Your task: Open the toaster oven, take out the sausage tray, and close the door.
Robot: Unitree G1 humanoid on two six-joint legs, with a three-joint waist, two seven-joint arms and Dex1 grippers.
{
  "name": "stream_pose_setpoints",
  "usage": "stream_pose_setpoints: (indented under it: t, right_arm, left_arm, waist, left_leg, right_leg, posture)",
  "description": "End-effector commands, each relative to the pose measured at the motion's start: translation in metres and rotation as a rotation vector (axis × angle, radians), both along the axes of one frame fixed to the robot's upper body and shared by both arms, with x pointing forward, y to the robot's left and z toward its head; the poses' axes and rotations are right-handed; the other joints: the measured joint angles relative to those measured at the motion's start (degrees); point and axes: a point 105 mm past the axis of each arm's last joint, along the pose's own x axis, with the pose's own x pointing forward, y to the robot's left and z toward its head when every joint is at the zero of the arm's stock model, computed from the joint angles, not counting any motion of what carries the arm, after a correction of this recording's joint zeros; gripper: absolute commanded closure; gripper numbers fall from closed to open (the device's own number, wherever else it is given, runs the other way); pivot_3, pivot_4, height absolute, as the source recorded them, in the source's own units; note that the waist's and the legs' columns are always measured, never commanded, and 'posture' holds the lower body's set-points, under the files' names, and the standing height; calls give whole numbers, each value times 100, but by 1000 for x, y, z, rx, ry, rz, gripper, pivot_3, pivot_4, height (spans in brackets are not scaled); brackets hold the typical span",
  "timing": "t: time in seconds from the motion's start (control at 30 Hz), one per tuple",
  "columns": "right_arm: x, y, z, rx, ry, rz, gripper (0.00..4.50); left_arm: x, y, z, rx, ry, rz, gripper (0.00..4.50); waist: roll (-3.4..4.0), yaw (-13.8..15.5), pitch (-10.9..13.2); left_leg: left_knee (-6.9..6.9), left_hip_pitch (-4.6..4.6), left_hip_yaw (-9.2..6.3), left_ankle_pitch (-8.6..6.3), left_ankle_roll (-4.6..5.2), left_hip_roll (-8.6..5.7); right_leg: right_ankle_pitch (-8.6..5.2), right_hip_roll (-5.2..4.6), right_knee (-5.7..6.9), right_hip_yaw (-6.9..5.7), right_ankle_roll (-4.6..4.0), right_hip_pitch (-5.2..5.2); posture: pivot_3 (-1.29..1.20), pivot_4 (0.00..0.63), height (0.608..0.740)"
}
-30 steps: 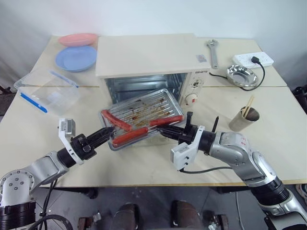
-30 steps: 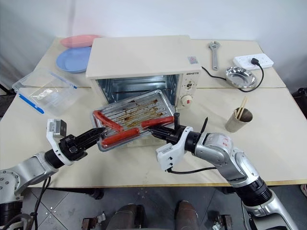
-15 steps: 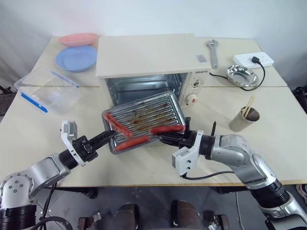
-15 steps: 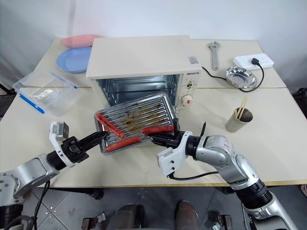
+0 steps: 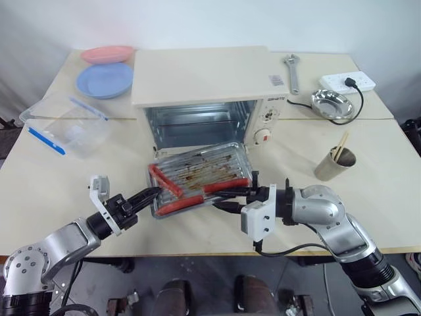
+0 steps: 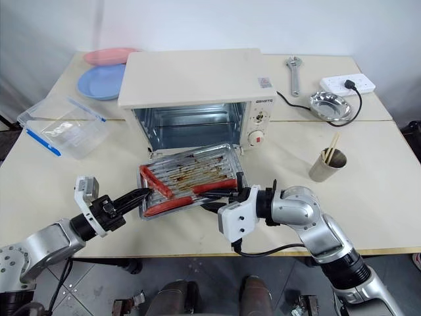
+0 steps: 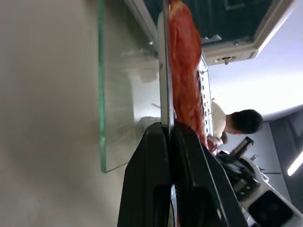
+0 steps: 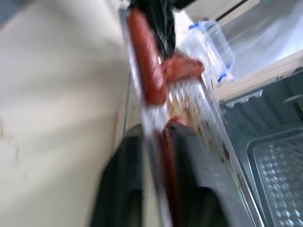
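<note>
So in the left eye view the tray [image 5: 199,179] has come down a little compared with a second ago: back then it was tipped up moderately in front of the oven [image 5: 205,89], now it sits slightly flatter and lower, just over the open glass door [image 5: 172,212] lying flat on the near side of the oven. The left gripper [image 5: 152,193] has its fingers pinched shut on the tray's left edge, and a second ago they were still partly spread, so that clamp is new. The right gripper [image 5: 231,198] sits at the tray's right near corner. The right eye view shows the same story, with all three sausages [image 6: 160,182] still on board and the oven cavity empty behind. In the left wrist view the two black fingers [image 7: 147,179] are squeezed onto the thin metal rim, a sausage right alongside. The right wrist view is smeared; the rim runs between that gripper's fingers [image 8: 118,184], but I honestly can't tell if they're loosening or still holding. My read: the tray is out of the oven and being lowered toward the table [image 5: 39,172], but it's hovering right over the open door, so it needs to land clear of it before the door can swing shut.
</note>
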Motion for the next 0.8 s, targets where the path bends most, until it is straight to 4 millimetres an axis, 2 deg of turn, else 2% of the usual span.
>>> stream_pose_setpoints:
  t: [0.03, 0.27, 0.4, 0.5, 0.63, 0.73, 0.8]
  right_arm:
    - [-8, 3, 18, 48, -38, 41, 2341]
    - [-8, 0, 20, 58, -19, 41, 24]
    - [-12, 0, 22, 71, 18, 64, 24]
    - [-13, -3, 26, 99, 119, 83, 24]
    - [-12, -19, 28, 123, 349, 102, 24]
    - [1, -35, 37, 196, 461, 68, 24]
    - [6, -44, 40, 210, 495, 75, 416]
  left_arm:
    - [-3, -2, 0, 26, 4, -10, 4500]
    - [-2, -2, 1, 9, 6, 4, 4500]
    - [-3, -2, 1, 5, 10, 10, 4500]
    - [-4, 1, 3, -11, 4, 27, 4500]
    - [-13, 1, 11, -38, -48, 35, 4500]
    - [-20, 1, 16, -76, -85, 54, 4500]
    - [-24, 4, 15, -92, -88, 83, 4500]
  waist:
    - [0, 2, 0]
    - [1, 3, 0]
    - [1, 1, 0]
    - [1, -2, 1]
    - [1, 8, 1]
    - [3, 4, 2]
    - [4, 4, 2]
  left_leg:
    - [0, 0, 0, 0, 0, 0]
    - [-1, 0, 2, -1, 0, 0]
    - [-1, 0, 2, -1, 0, 0]
    - [-1, 0, 2, -1, 0, 1]
    - [-1, -1, 2, -3, 3, 1]
    - [-2, -2, 3, -7, 6, 1]
    - [-1, -1, 9, -7, 6, 1]
  right_leg:
    - [0, 0, -1, 0, 0, 0]
    - [0, 0, -2, 1, 0, -1]
    - [0, 0, -3, 1, 0, 0]
    - [0, 0, -3, 1, 0, 0]
    - [0, 0, -7, 2, 0, 0]
    - [0, -1, -15, 2, 0, 2]
    - [1, 0, -18, 4, -1, 3]
  posture:
    - [0, 150, 740]
    - [0, 150, 740]
    - [0, 150, 740]
    - [0, 150, 740]
    - [0, 150, 740]
    - [0, 150, 740]
    - [0, 150, 740]
